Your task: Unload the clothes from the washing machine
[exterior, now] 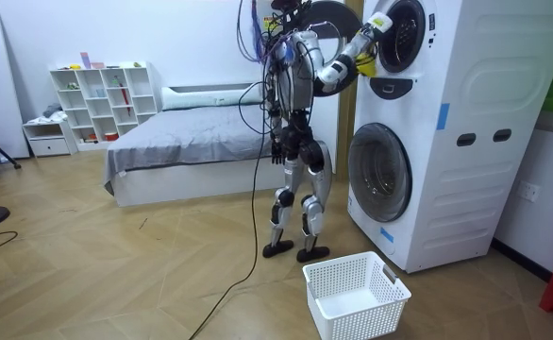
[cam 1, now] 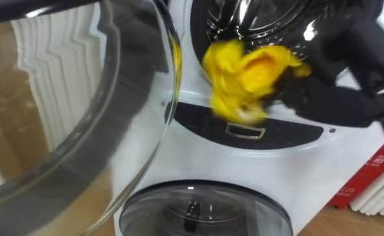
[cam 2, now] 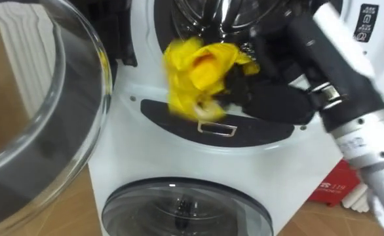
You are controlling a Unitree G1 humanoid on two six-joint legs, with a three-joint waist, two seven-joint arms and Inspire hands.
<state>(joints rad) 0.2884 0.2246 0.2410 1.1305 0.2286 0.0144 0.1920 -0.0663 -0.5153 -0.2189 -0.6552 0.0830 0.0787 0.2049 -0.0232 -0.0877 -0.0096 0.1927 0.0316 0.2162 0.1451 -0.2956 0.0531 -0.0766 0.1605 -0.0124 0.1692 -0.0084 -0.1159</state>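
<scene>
The right hand (cam 2: 270,98) is closed on a bunched yellow cloth (cam 2: 192,72), holding it just outside the lower rim of the upper drum (cam 1: 244,16) of the stacked white washing machine (exterior: 446,170). The round glass door (cam 1: 61,131) stands swung open on the robot's left. In the room view the robot stands upright facing the machine, with a white basket (exterior: 361,321) on the floor by its feet.
</scene>
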